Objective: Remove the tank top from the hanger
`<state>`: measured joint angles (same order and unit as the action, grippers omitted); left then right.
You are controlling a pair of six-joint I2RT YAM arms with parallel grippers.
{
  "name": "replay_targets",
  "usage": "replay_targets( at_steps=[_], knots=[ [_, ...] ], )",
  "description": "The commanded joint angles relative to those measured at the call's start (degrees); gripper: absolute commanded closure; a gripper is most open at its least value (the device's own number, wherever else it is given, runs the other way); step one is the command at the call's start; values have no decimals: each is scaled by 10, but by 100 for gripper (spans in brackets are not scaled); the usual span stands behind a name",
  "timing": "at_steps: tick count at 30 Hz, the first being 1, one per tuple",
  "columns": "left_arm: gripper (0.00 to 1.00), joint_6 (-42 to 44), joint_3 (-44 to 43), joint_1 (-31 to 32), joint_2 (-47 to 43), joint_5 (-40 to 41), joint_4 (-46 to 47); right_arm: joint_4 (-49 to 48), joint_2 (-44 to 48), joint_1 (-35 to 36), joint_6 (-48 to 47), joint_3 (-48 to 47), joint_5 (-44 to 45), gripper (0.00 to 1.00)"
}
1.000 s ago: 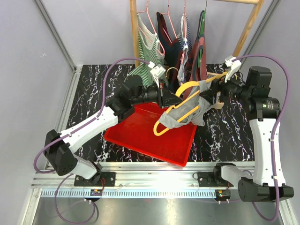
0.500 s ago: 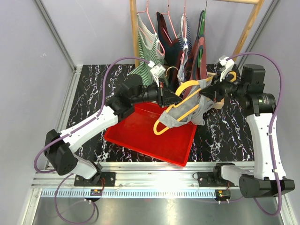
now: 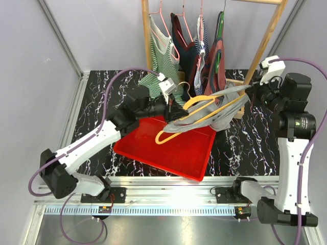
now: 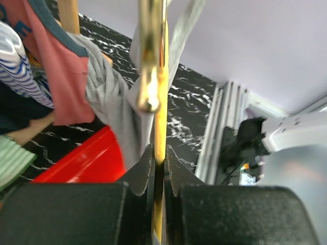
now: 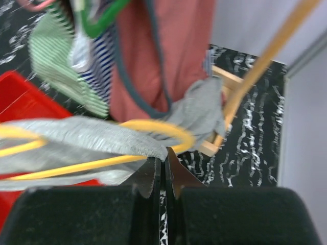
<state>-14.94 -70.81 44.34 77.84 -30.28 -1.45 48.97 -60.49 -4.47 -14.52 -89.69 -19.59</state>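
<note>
Top external view shows the yellow hanger (image 3: 196, 100), clamped near its hook by the closed left gripper (image 3: 171, 105), stretching rightward above the red tray (image 3: 168, 153) toward the right gripper (image 3: 251, 94), whose shut jaws pinch the grey tank top (image 3: 222, 120) at the hanger's far tip.

The left gripper (image 4: 159, 159) pinches a thin yellow plastic hanger (image 4: 160, 122) between its black fingers, and the hanger runs straight up the view. A grey fabric tank top (image 4: 110, 104) drapes against the hanger's left side. A red plastic tray (image 4: 84, 164) sits lower left on the black marbled table (image 4: 191, 102).
</note>
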Motion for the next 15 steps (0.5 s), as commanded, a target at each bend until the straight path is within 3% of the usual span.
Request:
replay_targets(
  at_steps=[1, 8, 11, 15],
  knots=[
    [100, 88, 13, -6, -52, -16, -8, -64, -10, -38, 21, 1, 90, 100],
    [100, 146, 29, -7, -91, -66, -26, -106, -43, -154, 46, 21, 39, 100],
    [100, 162, 39, -8, -104, -68, -24, -105, -56, -212, 53, 25, -24, 100],
    [100, 130, 52, -13, -107, -62, 43, -85, -55, -235, 12, 61, -161, 100]
  ],
)
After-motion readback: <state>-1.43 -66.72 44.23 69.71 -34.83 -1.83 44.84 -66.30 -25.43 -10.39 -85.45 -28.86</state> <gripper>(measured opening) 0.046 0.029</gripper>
